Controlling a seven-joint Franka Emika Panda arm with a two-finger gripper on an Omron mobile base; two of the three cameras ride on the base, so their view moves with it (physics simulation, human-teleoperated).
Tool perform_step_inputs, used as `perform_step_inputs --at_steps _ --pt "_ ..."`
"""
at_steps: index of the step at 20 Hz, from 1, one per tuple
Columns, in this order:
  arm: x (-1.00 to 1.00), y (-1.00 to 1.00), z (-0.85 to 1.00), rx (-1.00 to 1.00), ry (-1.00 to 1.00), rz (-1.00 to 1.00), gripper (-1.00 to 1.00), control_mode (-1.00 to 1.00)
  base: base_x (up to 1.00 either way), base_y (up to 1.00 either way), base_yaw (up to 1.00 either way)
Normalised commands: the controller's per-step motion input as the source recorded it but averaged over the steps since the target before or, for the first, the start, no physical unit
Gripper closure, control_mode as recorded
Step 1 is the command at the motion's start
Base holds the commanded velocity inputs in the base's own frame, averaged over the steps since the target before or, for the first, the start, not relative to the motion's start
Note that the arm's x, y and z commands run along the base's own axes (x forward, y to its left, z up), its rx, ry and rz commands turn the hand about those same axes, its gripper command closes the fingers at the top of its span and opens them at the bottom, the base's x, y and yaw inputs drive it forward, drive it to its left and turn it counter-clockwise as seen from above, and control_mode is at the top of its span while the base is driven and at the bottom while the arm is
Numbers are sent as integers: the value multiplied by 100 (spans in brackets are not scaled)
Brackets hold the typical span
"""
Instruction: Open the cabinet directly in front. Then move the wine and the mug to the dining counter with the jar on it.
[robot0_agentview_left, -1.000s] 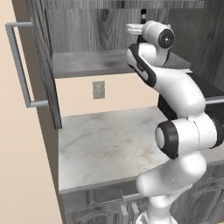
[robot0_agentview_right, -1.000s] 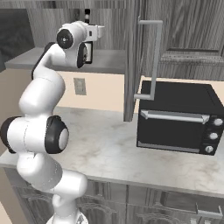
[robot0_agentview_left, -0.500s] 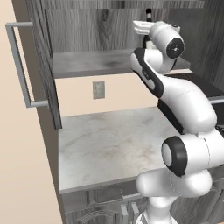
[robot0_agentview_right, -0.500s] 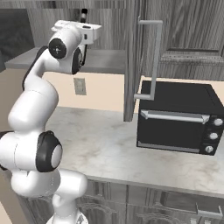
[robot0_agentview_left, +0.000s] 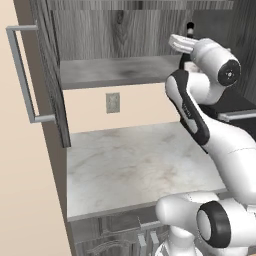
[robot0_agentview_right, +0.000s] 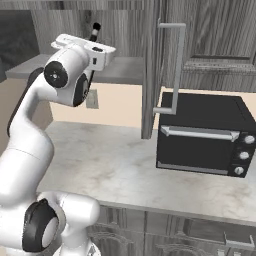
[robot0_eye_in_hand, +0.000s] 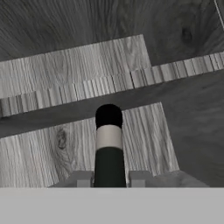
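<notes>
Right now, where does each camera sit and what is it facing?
Left base view: behind the arm to its left, facing the open cabinet and worktop; white arm at right.
Right base view: behind to its right, facing cabinet, worktop and black oven; arm at left.
Hand view: on the hand, looking along the tool, shut on the wine.
Shared: both base views show the wine's neck above the hand.

Flat, even rendered light; soft, low-resolution edges.
</notes>
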Motion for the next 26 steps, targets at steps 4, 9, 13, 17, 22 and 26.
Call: perform_step_inputs --at_steps 4,9,13,17,22,26 --pt "-100 -3 -54 20 1 9 100 -100 0 0 0" --pt "-100 0 -35 20 -20 21 100 -100 0 0 0" --pt "-51 -1 -1 1 -15 18 100 -100 0 0 0" --pt "-18 0 6 0 5 6 100 -100 0 0 0" --pt "-53 0 0 0 -9 10 100 -100 0 0 0" --pt "-41 3 0 0 -47 3 100 -100 0 0 0"
